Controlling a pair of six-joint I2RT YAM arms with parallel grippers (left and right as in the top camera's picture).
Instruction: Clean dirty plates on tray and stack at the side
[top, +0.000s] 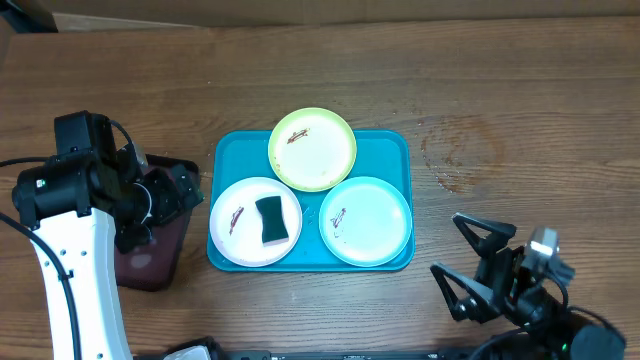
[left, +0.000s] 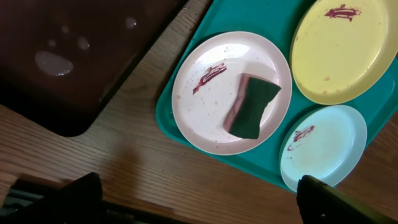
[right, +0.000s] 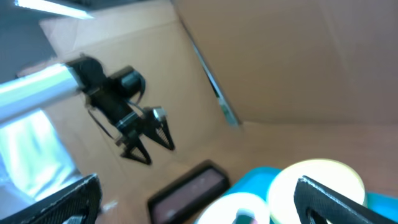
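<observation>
Plates: three counted, all lying flat inside the tray, none stacked.
Yellow-green plate (top: 312, 148): at 12 o'clock in the tray, its rim overlapping the tray's far edge.
White plate (top: 237, 228): at 8 o'clock in the tray, carrying one dark green sponge (top: 271, 220).
Teal-rimmed plate (top: 366, 220): at 4 o'clock in the tray, its rim just beside the white plate's.
Smears: one dark red streak on each plate, three in all; fine specks on the white one.
Tray (top: 232, 152): one, turquoise, mid-table, long side running 9 to 3 o'clock.
My left gripper (left: 199, 186): fingers spread wide, nothing between them. It sits at 9 o'clock of the tray, clear of it; from my left wrist the white plate lies at 12 o'clock ahead of the fingers, not touching.
My right gripper (top: 468, 262): fingers spread wide, holding nothing. It sits at 4 o'clock of the tray, off its corner; the teal-rimmed plate is nearest, at its 10 o'clock.
Maroon tray (top: 150, 255): one, at 8 o'clock of the turquoise tray, partly under my left arm, with pale glossy spots on it.
Table (top: 480, 90): wood grain, one faint ring stain at 2 o'clock of the tray.
</observation>
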